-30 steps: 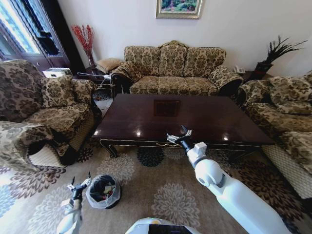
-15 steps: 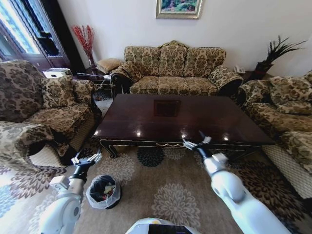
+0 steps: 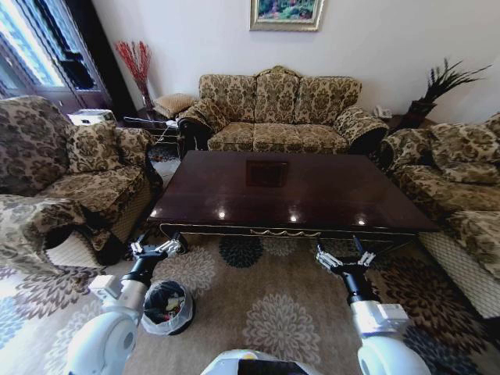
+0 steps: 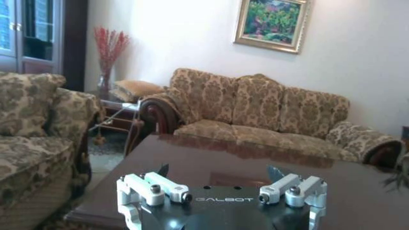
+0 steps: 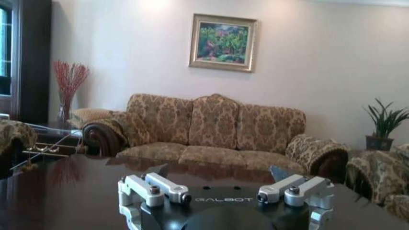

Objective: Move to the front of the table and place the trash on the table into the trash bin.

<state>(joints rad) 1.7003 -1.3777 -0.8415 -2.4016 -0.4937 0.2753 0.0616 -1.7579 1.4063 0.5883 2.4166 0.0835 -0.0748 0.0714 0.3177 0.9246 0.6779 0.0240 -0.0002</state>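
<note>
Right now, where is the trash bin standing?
In the head view the bin stands on the carpet at the robot's left, in front of the table's near left corner, just beside the left gripper.

"GALBOT" stands in pale letters on the dark mount of the left pincer (image 4: 219, 190); the same word "GALBOT" stands on the right pincer (image 5: 220, 190) mount.

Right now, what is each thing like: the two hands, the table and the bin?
Left hand: open, holding nothing, above the rug near the table's front left corner.
Right hand: open, holding nothing, in front of the table's front edge.
Table: glossy top, no trash seen on it.
Trash bin: upright on the rug, bag-lined, trash inside.
</note>
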